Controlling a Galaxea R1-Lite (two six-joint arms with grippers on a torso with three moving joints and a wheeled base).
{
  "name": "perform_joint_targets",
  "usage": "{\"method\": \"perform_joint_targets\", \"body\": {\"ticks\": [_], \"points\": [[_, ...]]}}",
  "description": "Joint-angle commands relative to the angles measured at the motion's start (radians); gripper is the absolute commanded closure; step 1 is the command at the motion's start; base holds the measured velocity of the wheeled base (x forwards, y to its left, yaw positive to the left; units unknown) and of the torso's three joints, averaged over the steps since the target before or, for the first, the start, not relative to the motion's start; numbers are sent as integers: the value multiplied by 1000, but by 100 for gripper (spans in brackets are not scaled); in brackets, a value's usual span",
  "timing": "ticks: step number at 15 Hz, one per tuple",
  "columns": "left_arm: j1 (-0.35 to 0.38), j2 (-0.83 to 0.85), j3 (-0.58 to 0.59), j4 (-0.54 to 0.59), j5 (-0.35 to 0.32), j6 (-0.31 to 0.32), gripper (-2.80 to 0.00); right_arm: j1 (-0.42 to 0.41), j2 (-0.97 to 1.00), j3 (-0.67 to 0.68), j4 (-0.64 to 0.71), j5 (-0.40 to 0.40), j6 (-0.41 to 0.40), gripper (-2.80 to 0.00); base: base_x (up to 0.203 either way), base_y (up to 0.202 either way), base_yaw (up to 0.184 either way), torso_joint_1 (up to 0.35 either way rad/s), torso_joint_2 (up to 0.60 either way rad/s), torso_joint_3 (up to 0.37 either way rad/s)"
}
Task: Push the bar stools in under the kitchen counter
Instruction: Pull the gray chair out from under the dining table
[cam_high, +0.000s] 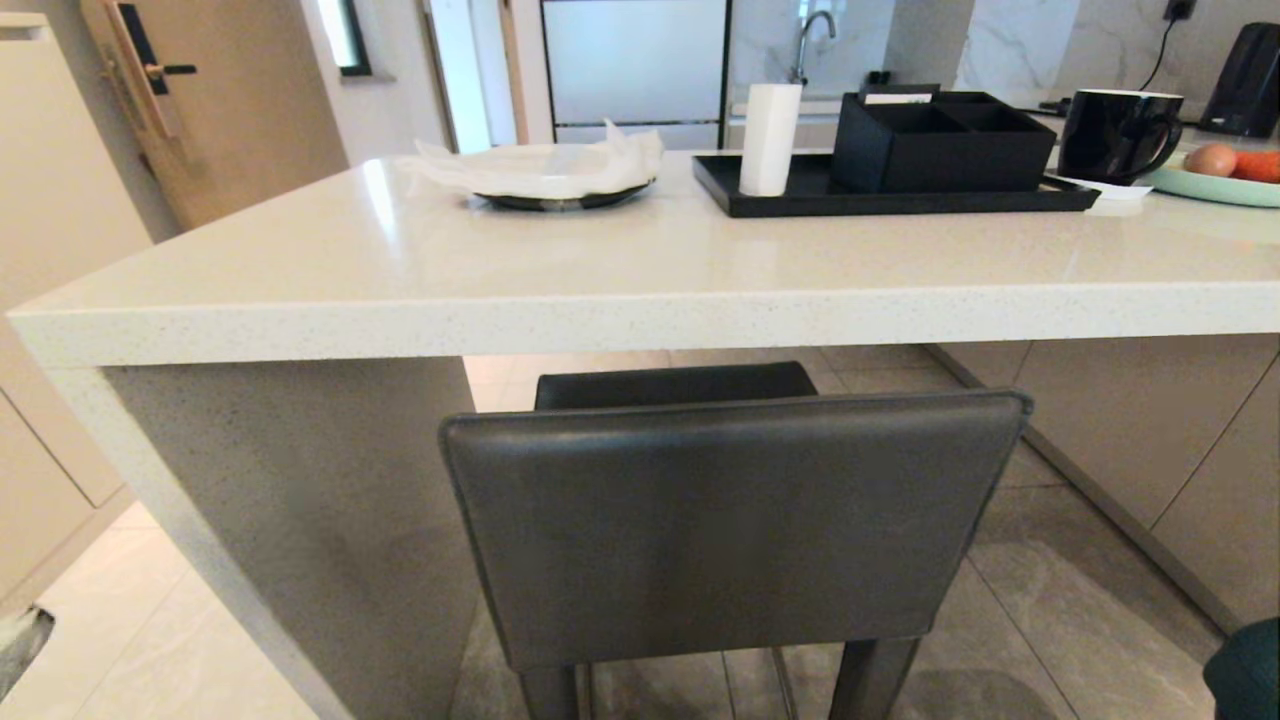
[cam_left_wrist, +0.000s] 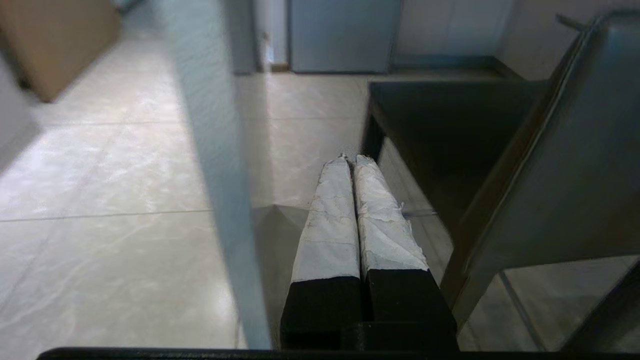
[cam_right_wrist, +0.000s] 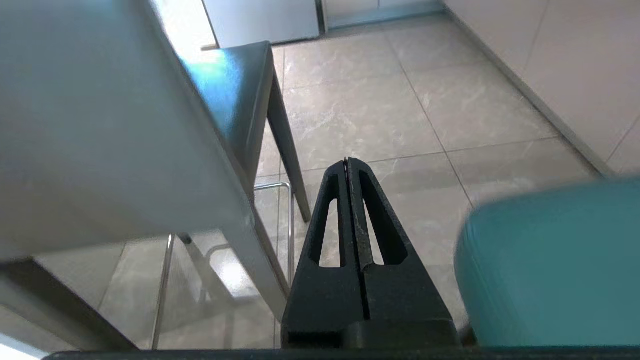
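The grey leather bar stool (cam_high: 735, 520) stands in front of me with its low back towards me and its seat partly under the white kitchen counter (cam_high: 600, 270). A corner of the teal stool (cam_high: 1248, 672) shows at the lower right. Only the tips of my left gripper appear in the head view, at the lower left edge. My left gripper (cam_left_wrist: 351, 159), fingers wrapped in white tape, is shut and empty beside the grey stool's back (cam_left_wrist: 560, 165), between it and the counter's end panel (cam_left_wrist: 210, 150). My right gripper (cam_right_wrist: 347, 161) is shut and empty, between the grey stool (cam_right_wrist: 100, 130) and the teal stool (cam_right_wrist: 550, 260).
On the counter sit a dark plate with crumpled white paper (cam_high: 545, 170), a black tray (cam_high: 880, 195) with a white cup and black boxes, a black mug (cam_high: 1115, 135) and a green plate of food (cam_high: 1225, 175). Cabinet fronts (cam_high: 1150, 420) line the right.
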Motion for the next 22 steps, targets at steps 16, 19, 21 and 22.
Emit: {"method": "perform_joint_targets", "body": {"ticks": [16, 19, 21, 22], "points": [[-255, 1177, 211, -1120, -297, -109, 0, -1, 420, 0, -148, 436, 53, 0, 0, 0, 0, 0, 0, 0], [-182, 1197, 238, -1176, -396, -110, 0, -44, 522, -2, -241, 489, 12, 0, 0, 0, 0, 0, 0, 0], [-186, 1195, 234, -1177, -398, -110, 0, -119, 608, -6, -373, 653, -24, 0, 0, 0, 0, 0, 0, 0], [-187, 1195, 228, -1177, -398, -110, 0, -152, 629, -12, -405, 758, -50, 0, 0, 0, 0, 0, 0, 0]]}}
